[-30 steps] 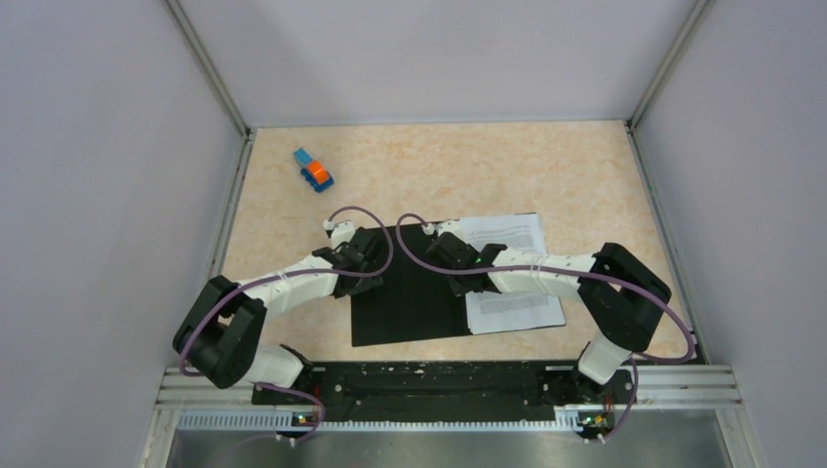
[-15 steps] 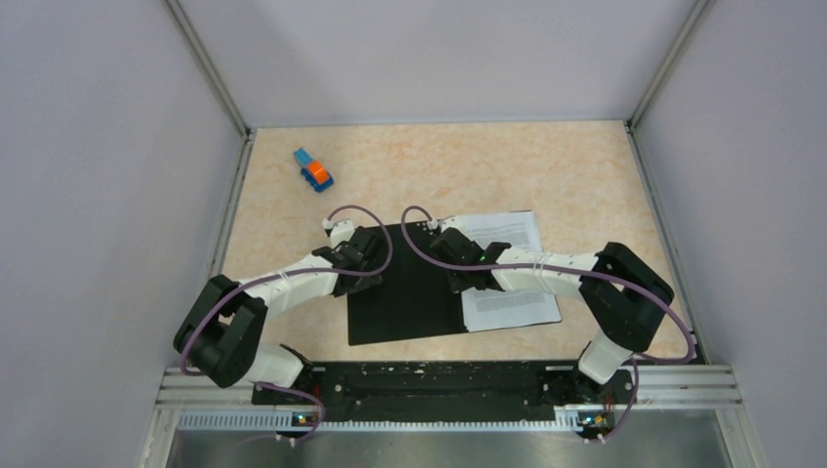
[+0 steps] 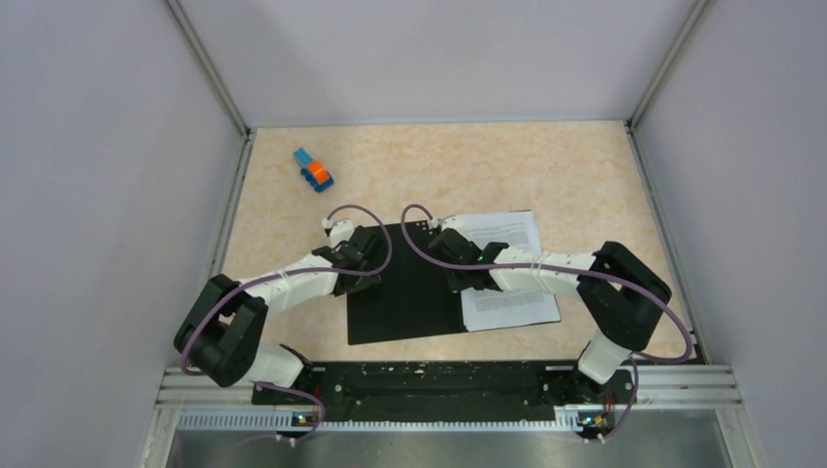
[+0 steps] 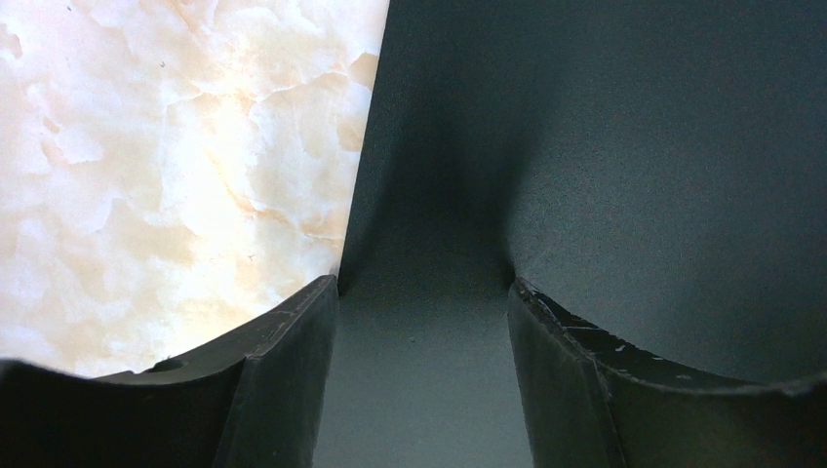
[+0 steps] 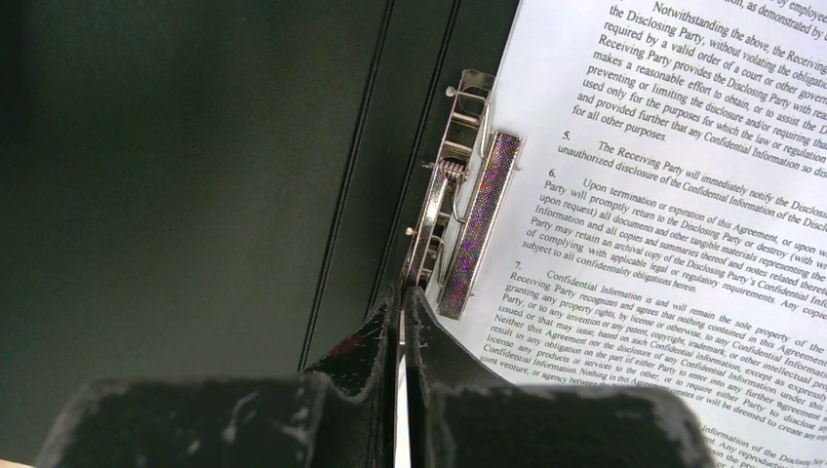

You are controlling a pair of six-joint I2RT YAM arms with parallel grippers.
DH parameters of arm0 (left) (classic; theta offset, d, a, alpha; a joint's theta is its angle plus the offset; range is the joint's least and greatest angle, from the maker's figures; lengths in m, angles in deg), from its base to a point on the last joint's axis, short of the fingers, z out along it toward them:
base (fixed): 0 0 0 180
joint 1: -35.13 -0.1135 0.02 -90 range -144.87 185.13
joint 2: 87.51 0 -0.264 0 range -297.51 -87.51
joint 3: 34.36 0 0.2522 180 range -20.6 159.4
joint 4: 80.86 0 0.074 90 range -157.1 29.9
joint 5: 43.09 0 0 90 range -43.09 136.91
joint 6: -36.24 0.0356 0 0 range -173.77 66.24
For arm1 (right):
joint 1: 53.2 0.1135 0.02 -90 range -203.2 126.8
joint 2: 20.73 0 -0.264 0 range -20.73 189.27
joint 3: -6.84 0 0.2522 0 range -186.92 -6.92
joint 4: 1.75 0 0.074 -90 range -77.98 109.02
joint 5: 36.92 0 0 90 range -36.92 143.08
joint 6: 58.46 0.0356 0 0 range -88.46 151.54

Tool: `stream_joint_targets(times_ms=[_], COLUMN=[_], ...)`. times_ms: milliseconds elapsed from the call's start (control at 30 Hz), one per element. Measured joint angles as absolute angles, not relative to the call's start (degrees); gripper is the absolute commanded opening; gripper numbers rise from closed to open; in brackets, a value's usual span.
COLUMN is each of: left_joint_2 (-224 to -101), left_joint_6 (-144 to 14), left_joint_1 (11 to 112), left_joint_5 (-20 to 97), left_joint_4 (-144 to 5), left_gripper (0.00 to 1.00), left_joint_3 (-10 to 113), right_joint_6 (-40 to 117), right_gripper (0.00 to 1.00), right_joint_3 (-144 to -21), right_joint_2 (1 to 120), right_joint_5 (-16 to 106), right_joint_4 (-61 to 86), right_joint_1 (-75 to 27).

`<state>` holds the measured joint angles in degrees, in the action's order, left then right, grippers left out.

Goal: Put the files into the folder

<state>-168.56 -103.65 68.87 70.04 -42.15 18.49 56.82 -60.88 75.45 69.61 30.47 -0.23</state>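
One folder (image 3: 405,302), left hand (image 4: 421,288) spread over its left edge, right hand (image 5: 402,302) closed at clip (image 5: 458,195) beside files (image 5: 683,195)

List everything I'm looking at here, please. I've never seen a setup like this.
Folder: one, lying open, black inside, middle of the table.
Files: one stack of white sheets with black print (number of sheets unclear), on the folder's right half.
Spine clip: one, silver metal, along the folder's fold at the sheets' edge.
Toy block: one, blue and orange, far left of the table, apart from the rest.
Table: one, beige marbled top.
Walls: pale grey, on three sides.
Left arm: one, white and black, jaws open over the folder's left edge.
Right arm: one, white and black, jaws shut, at the near end of the clip's metal lever.
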Motion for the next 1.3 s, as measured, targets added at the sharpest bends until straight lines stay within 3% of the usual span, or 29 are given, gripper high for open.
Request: stream_joint_targets(times_ms=[433,867,1300], left_joint_2=[-169.0,-169.0,-169.2], left_joint_6=[-104.3,-104.7,-104.8], left_joint_1=[68.7,68.3,67.8], left_joint_5=[70.8,73.4,75.9], left_joint_4=[-42.7,-45.5,-48.2], left_gripper=[0.56,0.44,0.42], left_joint_3=[18.0,16.9,15.9], right_joint_6=[57.0,57.3,58.8], right_gripper=[0.00,0.00,0.00], right_joint_3=[-64.0,-61.6,-58.0], right_joint_2=[78.9,78.9,76.9], right_joint_5=[79.4,79.1,72.8], right_joint_4=[33.7,28.0,18.2], right_joint_1=[4.6,3.7,-1.2])
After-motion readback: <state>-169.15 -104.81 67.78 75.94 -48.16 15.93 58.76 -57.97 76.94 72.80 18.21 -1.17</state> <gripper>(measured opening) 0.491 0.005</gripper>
